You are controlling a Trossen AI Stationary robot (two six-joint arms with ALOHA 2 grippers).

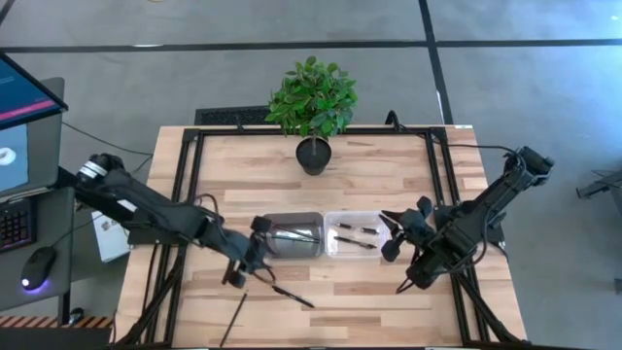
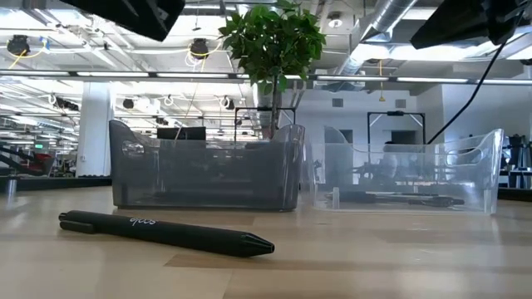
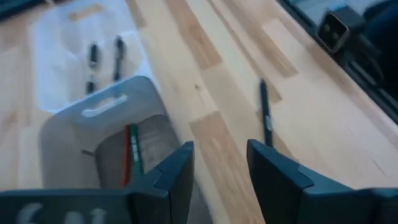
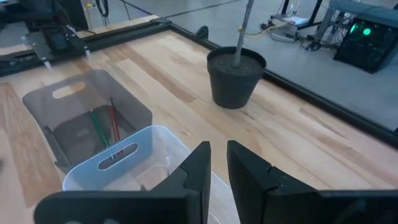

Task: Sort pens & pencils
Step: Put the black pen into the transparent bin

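The left hand (image 1: 236, 275) hovers spread and empty above a black pen (image 1: 292, 296) on the desk (image 1: 389, 165); the right hand (image 1: 387, 218), nearly pressed together, holds nothing.

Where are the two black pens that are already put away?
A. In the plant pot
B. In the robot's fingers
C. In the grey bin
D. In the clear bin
D: the two black pens lie inside the clear bin, beside the grey bin, which holds thin coloured sticks instead.
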